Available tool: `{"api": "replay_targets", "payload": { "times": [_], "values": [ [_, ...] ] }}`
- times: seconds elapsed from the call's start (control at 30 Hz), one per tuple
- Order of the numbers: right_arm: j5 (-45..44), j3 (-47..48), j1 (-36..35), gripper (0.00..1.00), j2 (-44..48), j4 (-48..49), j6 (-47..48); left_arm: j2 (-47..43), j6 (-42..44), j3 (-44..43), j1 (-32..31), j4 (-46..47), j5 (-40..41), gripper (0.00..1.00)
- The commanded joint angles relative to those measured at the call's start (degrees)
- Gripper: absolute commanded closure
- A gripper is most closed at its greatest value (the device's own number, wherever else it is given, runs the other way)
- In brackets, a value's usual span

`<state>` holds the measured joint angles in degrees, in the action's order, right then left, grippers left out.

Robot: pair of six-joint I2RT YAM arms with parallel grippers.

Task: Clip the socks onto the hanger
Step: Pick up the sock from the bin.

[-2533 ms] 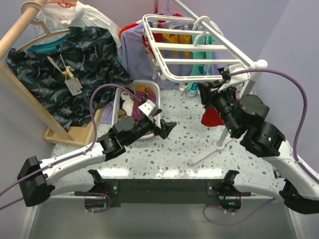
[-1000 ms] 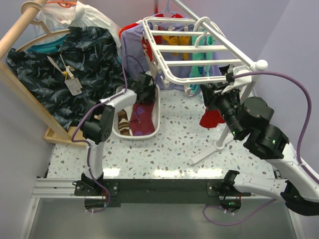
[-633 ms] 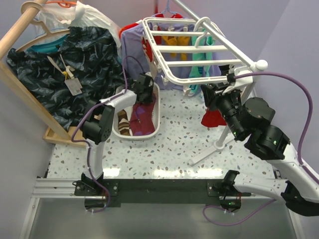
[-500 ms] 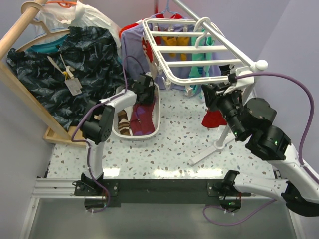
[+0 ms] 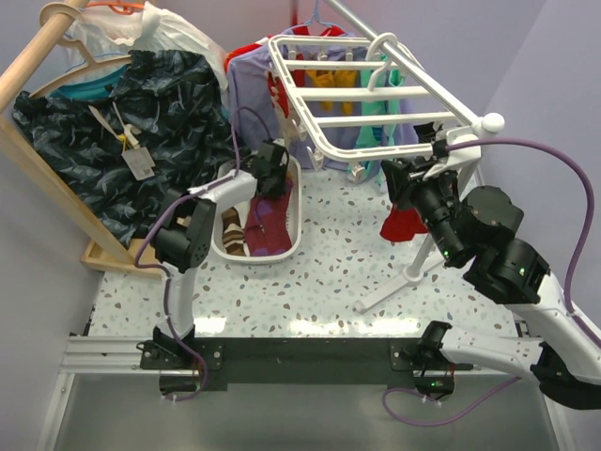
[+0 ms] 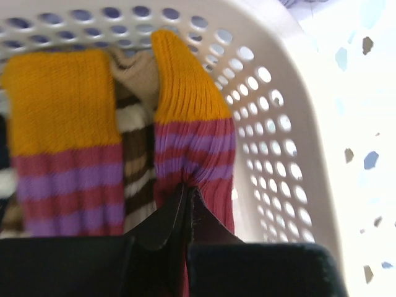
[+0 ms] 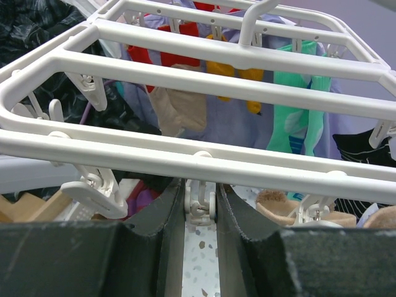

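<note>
My left gripper (image 6: 189, 190) reaches into the white basket (image 6: 291, 154) and is shut on a maroon-and-purple striped sock (image 6: 195, 145) with an orange cuff, pinching a fold of it. Its twin (image 6: 62, 161) lies to the left, and a brown sock with cream stripes (image 6: 139, 164) lies between them. In the top view the left gripper (image 5: 270, 171) sits at the basket's far end. My right gripper (image 7: 200, 185) is under the near bar of the white hanger (image 7: 247, 166), shut on a small white clip (image 7: 200, 209). In the top view it (image 5: 399, 178) is below the hanger (image 5: 366, 94).
Green (image 7: 297, 117), beige (image 7: 179, 111) and orange socks hang from the hanger's far clips. A red cloth (image 5: 404, 224) dangles beside the right arm. A wooden rail (image 5: 38, 56) with a dark shirt (image 5: 141, 122) fills the left. The white stand's foot (image 5: 394, 282) lies on the speckled table.
The left arm swung from the table's middle into the basket, and its jaws have closed on the maroon-and-purple sock. The right gripper has stayed on the clip.
</note>
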<state>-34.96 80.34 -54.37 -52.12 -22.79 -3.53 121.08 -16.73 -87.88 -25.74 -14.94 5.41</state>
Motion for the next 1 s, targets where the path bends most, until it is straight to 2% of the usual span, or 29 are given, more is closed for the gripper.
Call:
{"api": "replay_targets", "payload": {
  "times": [0.0, 0.17, 0.3, 0.4, 0.53, 0.63, 0.67, 0.77, 0.87, 0.97],
  "values": [
    [0.33, 0.00, -0.21, 0.93, 0.26, 0.55, -0.16, -11.62, 1.44, 1.65, 0.25, -0.44, 2.23, 1.00],
    [0.33, 0.17, -0.12, 0.93, 0.70, 0.64, -0.07, -22.27, 1.26, 7.18, 0.34, -3.78, 5.04, 1.00],
    [0.24, 0.17, -0.21, 0.93, 0.97, 0.20, 0.01, -31.05, -0.49, 18.31, 0.42, -5.01, 6.89, 1.00],
    [0.33, -0.35, -0.30, 0.93, 1.14, 0.20, -0.16, -34.84, -2.86, 27.80, 0.86, -3.35, 6.02, 0.99],
    [0.77, -1.14, -0.21, 0.92, 1.14, 0.46, -0.60, -36.52, -5.50, 35.66, 1.48, -3.60, 4.44, 0.92],
    [1.12, -1.32, -0.21, 0.92, 1.05, 0.46, -0.78, -38.54, -6.12, 37.78, 1.48, -4.83, 3.38, 0.75],
    [1.21, -1.41, -0.21, 0.92, 0.97, 0.55, -0.86, -40.29, -6.03, 37.60, 1.48, -5.62, 3.47, 0.66],
    [1.47, -1.15, -0.12, 0.92, 1.05, 0.64, -0.69, -43.28, -5.24, 35.68, 1.48, -7.55, 4.87, 0.51],
    [1.56, -0.88, -0.21, 0.92, 1.23, 0.64, -0.51, -43.39, -4.36, 31.56, 1.48, -9.22, 4.61, 0.44],
    [1.82, -0.97, -0.21, 0.92, 1.14, 0.72, -0.34, -40.76, -3.49, 27.95, 1.48, -9.58, 4.87, 0.44]
  ]
}}
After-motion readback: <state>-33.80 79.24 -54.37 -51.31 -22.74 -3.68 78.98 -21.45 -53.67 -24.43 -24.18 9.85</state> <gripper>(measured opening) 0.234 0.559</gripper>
